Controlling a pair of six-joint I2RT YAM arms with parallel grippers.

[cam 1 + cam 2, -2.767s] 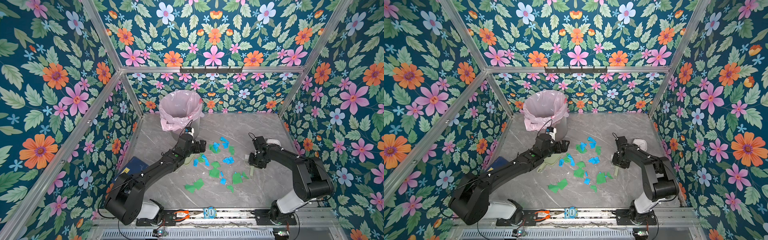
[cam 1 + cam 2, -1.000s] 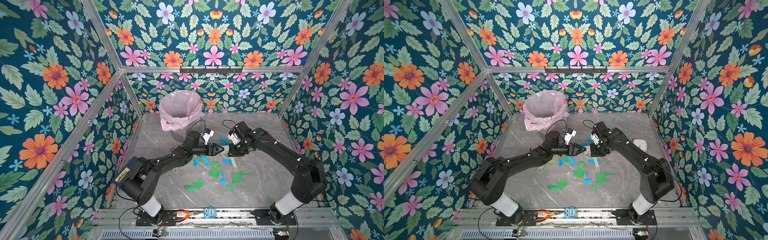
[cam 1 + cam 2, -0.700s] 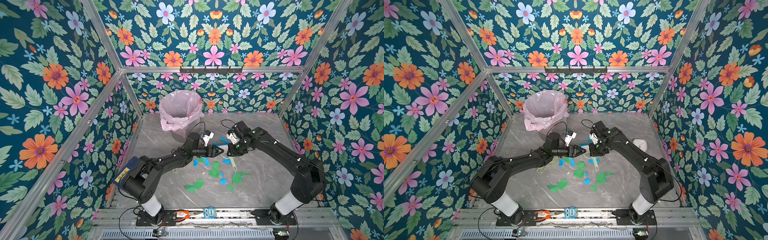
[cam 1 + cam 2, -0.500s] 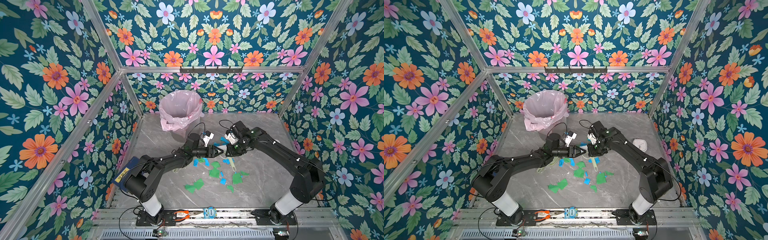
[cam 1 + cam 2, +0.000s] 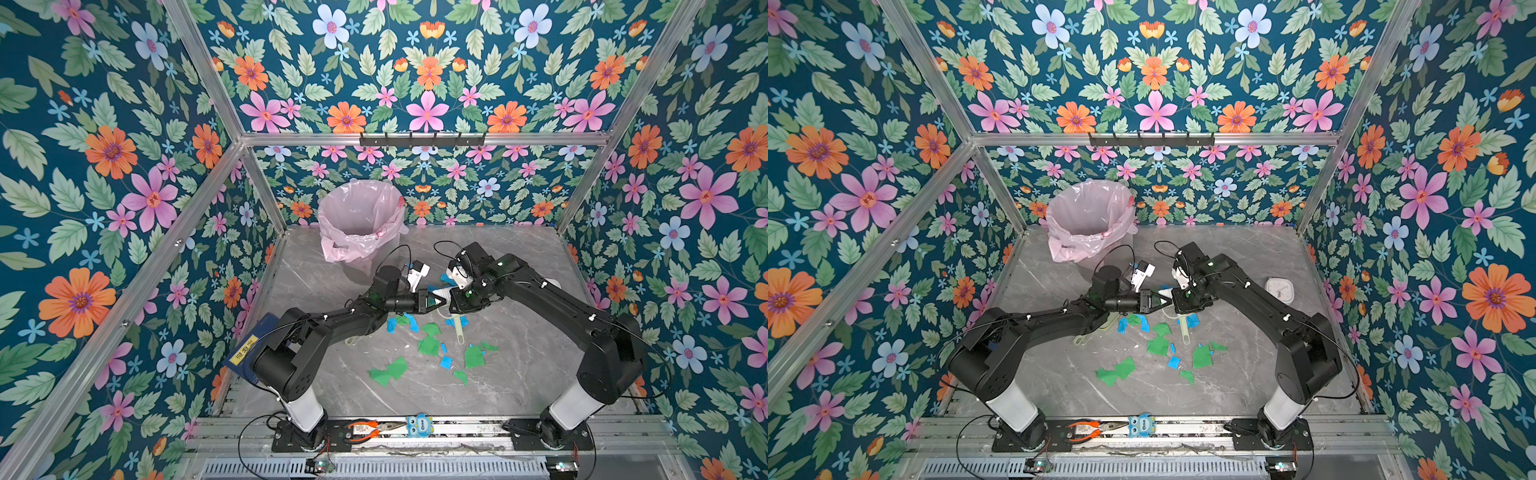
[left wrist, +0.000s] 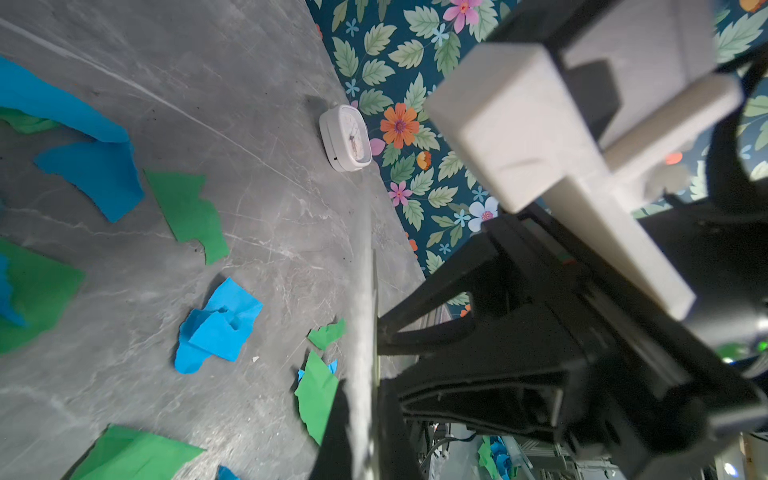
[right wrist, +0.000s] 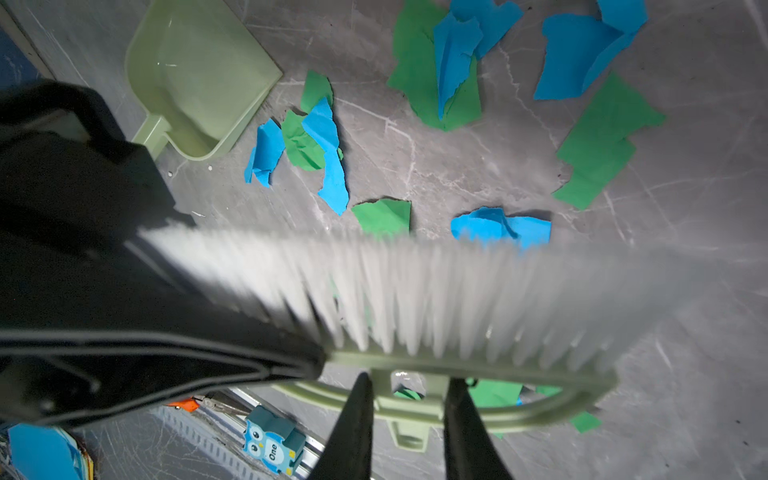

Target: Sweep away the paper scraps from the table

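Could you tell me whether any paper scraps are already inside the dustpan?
No, in the right wrist view the pale green dustpan is empty, and the paper scraps lie on the table beside it.

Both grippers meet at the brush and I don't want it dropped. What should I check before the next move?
1. Right gripper holding brush: ok, jaws straddle its back.
2. Left gripper shut: ok. Pinching the brush's end: ok.
3. Dustpan held: not ok, it lies loose and empty on the table.
4. Scraps cleared: not ok, spread over the table.
5. Bin open: ok.
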